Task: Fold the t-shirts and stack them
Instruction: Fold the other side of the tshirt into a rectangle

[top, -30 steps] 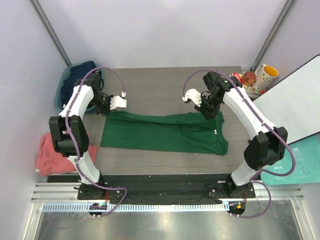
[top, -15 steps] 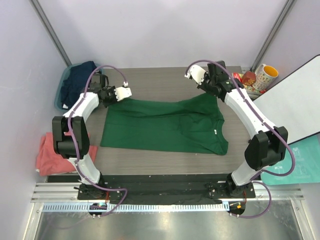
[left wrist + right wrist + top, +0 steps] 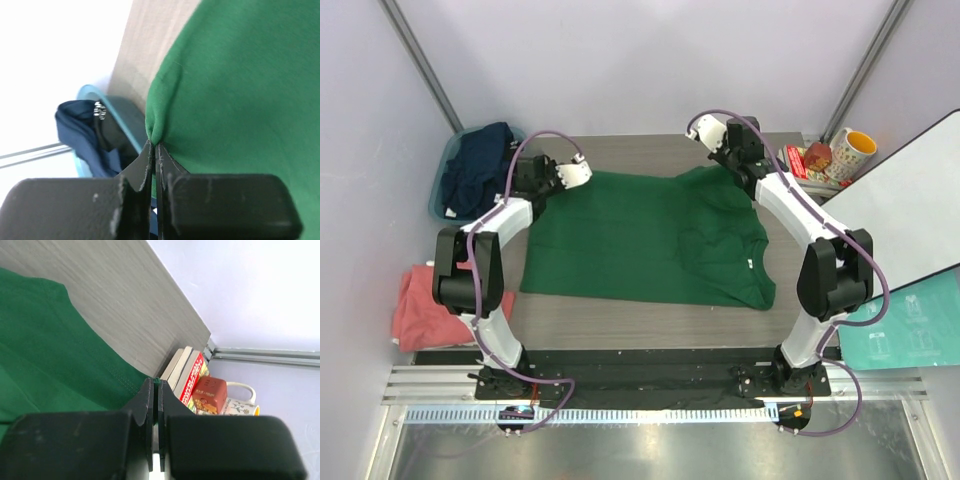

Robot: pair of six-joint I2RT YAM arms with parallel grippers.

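Observation:
The dark green t-shirt [image 3: 645,240] lies spread on the grey table, its white neck label [image 3: 750,264] at the right. My left gripper [image 3: 557,180] is shut on the shirt's far left corner [image 3: 157,127]. My right gripper [image 3: 732,160] is shut on its far right edge [image 3: 150,381]. Both hold the far edge near the back of the table. A salmon-pink t-shirt [image 3: 420,305] lies crumpled at the left. A navy t-shirt [image 3: 475,165] sits in the teal tub, also in the left wrist view [image 3: 80,132].
The teal tub [image 3: 442,195] stands at the back left. Books [image 3: 793,160], a red cube [image 3: 209,394] and a yellow-rimmed mug [image 3: 848,152] crowd the back right corner. A white board [image 3: 910,215] and a teal sheet [image 3: 910,330] lie to the right.
Both grippers have pulled the shirt's far edge away from me toward the back of the table. The shirt has opened out from a narrow folded band to a wide spread.

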